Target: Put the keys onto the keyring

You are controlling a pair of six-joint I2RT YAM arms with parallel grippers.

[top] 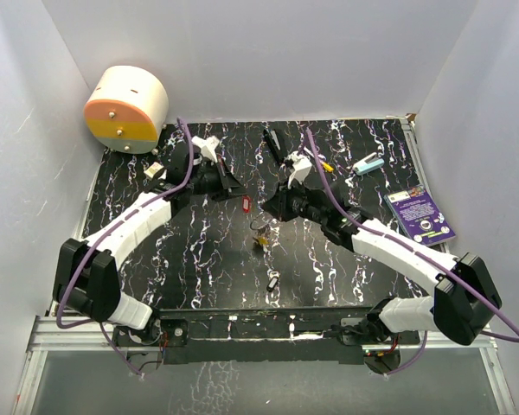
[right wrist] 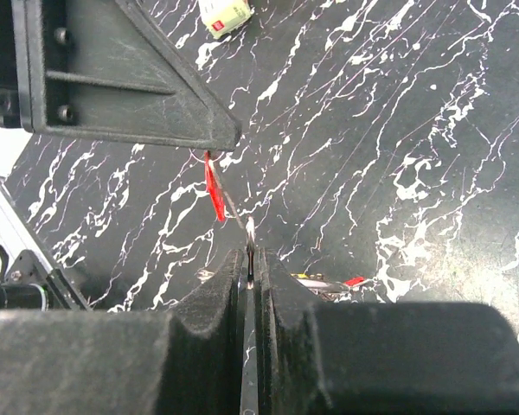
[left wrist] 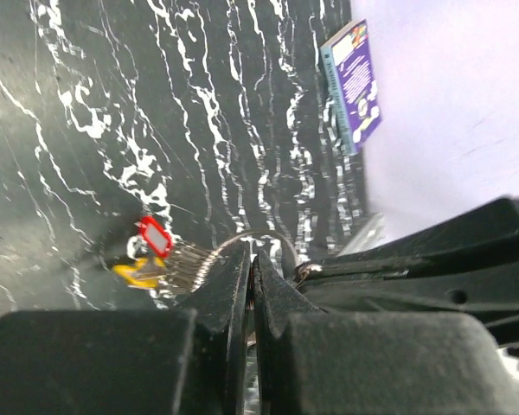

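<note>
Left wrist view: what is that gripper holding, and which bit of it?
The left gripper is shut on a key, pinching its red head at the very fingertips.

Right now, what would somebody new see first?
Probably the big cream-and-orange drum in the far left corner, bright against the black marbled table. Then the left arm and right arm meeting mid-table: a red key at the tip of the left gripper, and the right gripper pinching what looks like the keyring.
</note>
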